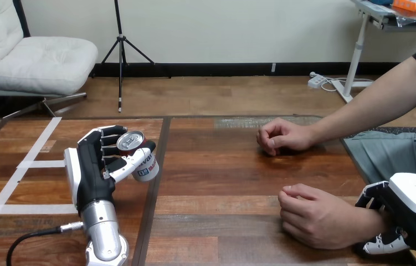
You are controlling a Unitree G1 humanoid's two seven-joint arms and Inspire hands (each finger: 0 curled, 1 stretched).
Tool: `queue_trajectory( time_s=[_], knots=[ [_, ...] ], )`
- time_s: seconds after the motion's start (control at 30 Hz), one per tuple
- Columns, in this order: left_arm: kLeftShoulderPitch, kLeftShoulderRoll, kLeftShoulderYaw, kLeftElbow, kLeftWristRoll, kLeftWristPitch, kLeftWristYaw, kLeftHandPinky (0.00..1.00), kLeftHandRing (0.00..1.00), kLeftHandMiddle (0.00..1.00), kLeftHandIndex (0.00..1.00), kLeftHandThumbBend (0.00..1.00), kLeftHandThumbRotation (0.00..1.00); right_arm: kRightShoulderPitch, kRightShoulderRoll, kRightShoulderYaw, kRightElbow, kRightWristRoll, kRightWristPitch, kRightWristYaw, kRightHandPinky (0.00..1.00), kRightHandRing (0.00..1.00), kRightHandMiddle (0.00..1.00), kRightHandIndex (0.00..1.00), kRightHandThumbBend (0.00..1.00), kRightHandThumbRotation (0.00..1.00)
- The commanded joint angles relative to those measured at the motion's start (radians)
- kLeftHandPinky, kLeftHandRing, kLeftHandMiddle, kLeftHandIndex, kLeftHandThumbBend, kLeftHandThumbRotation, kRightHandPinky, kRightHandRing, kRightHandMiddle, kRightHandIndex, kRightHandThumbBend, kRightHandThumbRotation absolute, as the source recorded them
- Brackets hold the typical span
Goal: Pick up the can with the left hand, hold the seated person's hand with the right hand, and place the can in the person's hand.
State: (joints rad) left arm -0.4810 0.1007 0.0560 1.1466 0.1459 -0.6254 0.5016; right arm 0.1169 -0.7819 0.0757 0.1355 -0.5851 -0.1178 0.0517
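Note:
My left hand [96, 169] is shut on a red and white can [137, 151], fingers and thumb curled round its body. It holds the can tilted, a little above the table's left half. At the lower right, my right hand [406, 217] is shut on the person's wrist, with fingers [373, 198] over it and the thumb under it. That near hand of the person [315, 215] rests on the table, loosely curled and holding nothing. The person's far hand [279, 136] lies as a loose fist further back, apart from the can.
The wooden table [222, 183] has white tape lines [25, 166] on its left part and a dark seam running front to back beside the can. Its right edge runs past the person's forearm [371, 102].

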Motion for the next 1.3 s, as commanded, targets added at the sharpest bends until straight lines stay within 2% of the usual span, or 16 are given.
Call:
queue_trajectory(
  time_s=[0.0, 0.27, 0.57, 0.77, 1.07, 1.27],
  knots=[
    [-0.085, 0.003, 0.000, -0.052, 0.007, -0.029, 0.001, 0.44, 0.50, 0.53, 0.53, 0.65, 0.00, -0.009, 0.012, -0.045, -0.033, 0.024, 0.000, -0.018, 0.41, 0.48, 0.54, 0.55, 0.75, 0.00],
    [-0.087, -0.001, 0.004, -0.051, 0.000, -0.029, -0.003, 0.44, 0.50, 0.53, 0.53, 0.65, 0.00, -0.009, 0.012, -0.053, -0.074, 0.023, 0.011, -0.005, 0.42, 0.48, 0.54, 0.55, 0.72, 0.00],
    [-0.088, -0.001, 0.005, -0.051, -0.003, -0.026, -0.011, 0.44, 0.50, 0.53, 0.53, 0.66, 0.00, -0.012, 0.017, -0.055, -0.135, 0.017, 0.050, 0.017, 0.43, 0.49, 0.55, 0.56, 0.70, 0.00],
    [-0.090, 0.000, 0.003, -0.049, 0.001, -0.029, -0.010, 0.44, 0.51, 0.53, 0.53, 0.66, 0.00, -0.017, 0.020, -0.058, -0.158, 0.025, 0.043, 0.012, 0.43, 0.49, 0.55, 0.56, 0.71, 0.00],
    [-0.089, -0.005, 0.002, -0.058, -0.001, -0.022, -0.020, 0.44, 0.51, 0.53, 0.53, 0.65, 0.00, -0.028, 0.021, -0.054, -0.181, 0.009, 0.036, -0.003, 0.44, 0.49, 0.55, 0.55, 0.73, 0.00],
    [-0.084, -0.011, -0.006, -0.072, 0.005, -0.019, -0.024, 0.45, 0.51, 0.54, 0.54, 0.65, 0.00, -0.039, 0.023, -0.050, -0.189, 0.006, 0.040, 0.003, 0.44, 0.48, 0.54, 0.55, 0.73, 0.00]
  ],
)
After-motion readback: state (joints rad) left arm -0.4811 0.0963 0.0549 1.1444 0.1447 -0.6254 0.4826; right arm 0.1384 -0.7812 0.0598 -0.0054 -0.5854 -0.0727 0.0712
